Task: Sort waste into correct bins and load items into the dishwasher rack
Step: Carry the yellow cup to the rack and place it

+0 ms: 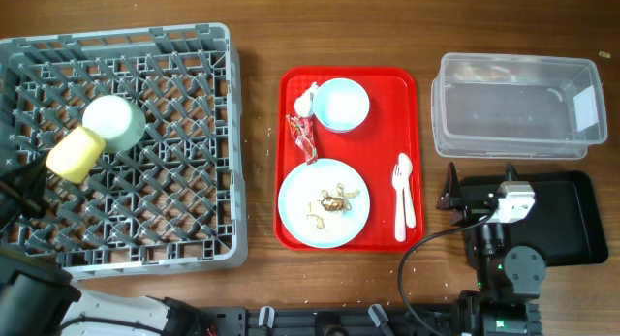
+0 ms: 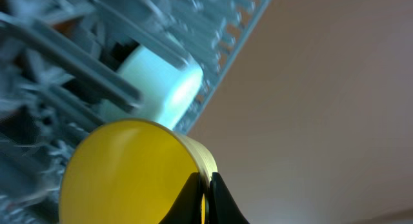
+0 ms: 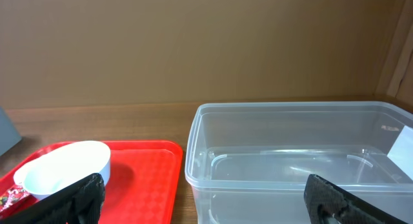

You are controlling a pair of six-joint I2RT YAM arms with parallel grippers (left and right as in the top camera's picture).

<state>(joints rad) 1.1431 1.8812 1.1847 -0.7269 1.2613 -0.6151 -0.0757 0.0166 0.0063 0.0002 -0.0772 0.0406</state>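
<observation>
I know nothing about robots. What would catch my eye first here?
First, the bright red tray in the middle of the table, bearing a dirty plate, a blue bowl and white cutlery. Next, the big grey rack at the left, where the left tool pinches a yellow cup by its rim, next to a mint bowl.

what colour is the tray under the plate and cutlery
Red; the flat plastic serving tray shows best in the overhead view.
</observation>
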